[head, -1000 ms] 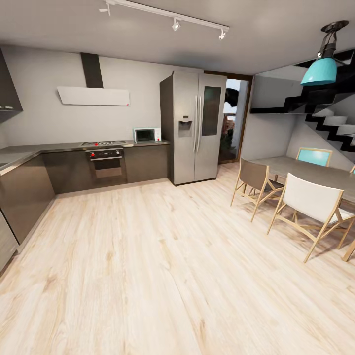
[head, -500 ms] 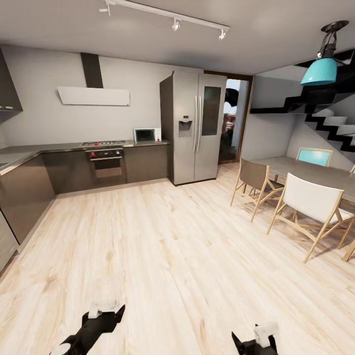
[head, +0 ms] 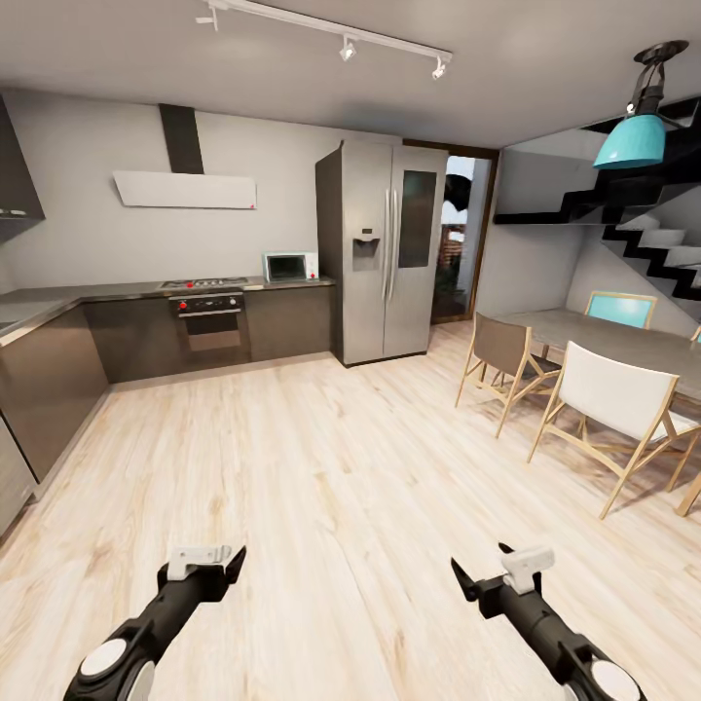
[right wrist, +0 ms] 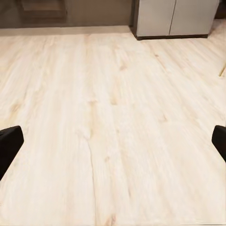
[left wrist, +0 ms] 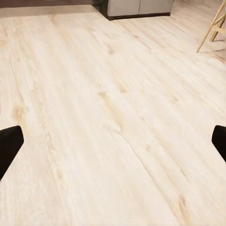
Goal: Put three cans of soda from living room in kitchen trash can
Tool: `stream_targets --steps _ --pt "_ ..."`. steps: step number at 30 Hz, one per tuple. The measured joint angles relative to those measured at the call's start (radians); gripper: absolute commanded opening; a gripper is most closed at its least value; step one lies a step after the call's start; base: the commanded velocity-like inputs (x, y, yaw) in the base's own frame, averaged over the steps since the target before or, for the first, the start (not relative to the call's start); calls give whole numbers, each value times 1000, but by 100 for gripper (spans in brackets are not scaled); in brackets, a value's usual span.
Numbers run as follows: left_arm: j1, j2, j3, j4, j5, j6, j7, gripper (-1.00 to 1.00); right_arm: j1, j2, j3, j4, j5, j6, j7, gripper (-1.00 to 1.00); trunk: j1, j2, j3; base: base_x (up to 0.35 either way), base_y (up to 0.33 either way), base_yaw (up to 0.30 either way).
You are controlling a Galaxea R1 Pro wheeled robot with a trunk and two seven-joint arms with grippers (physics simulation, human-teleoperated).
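I stand in the kitchen, facing dark grey cabinets (head: 49,385), a built-in oven (head: 209,326), a white flat hood (head: 185,190), a small white microwave (head: 289,266) and a steel double-door fridge (head: 385,248). The soda cans and the trash can are out of view. Low in the head view, my left gripper (head: 206,563) and right gripper (head: 482,567) hover over the wooden floor, both open and holding nothing. In each wrist view the black fingertips (left wrist: 9,146) (right wrist: 9,143) sit far apart at the picture's edges, with bare planks between them.
A dining table (head: 613,341) with wooden-framed chairs (head: 501,355) (head: 618,399) stands at the right. Past the fridge is a doorway (head: 462,239), and black stairs (head: 647,243) climb at the far right. Light wooden floor (head: 321,458) stretches ahead to the cabinets.
Both arms have risen from below the head view's lower edge and now reach forward over the floor. The room and the camera have not shifted.
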Motion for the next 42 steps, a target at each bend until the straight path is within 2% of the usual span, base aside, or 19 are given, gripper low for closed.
stream_targets --steps 4,5,8,15,24,42 --pt "2 0 0 38 -2 -91 0 100 17 2 -64 18 -24 -25 43 100 0 0 0 0 0 0" --pt "4 0 0 72 -4 -157 -1 100 28 1 -100 31 -35 -57 74 100 0 0 0 0 0 0" --pt "5 1 -1 158 -6 -270 -3 100 55 7 -165 85 -46 -138 137 100 0 0 0 0 0 0" --pt "5 -1 -3 246 -10 -347 -1 100 74 7 -214 226 -49 -266 172 100 0 0 0 0 0 0" --pt "3 -2 -4 357 -8 -364 0 100 77 3 -214 271 -47 -297 192 100 0 0 0 0 0 0" --pt "3 -3 -4 383 -9 -367 2 100 77 3 -219 278 -49 -302 194 100 0 0 0 0 0 0"
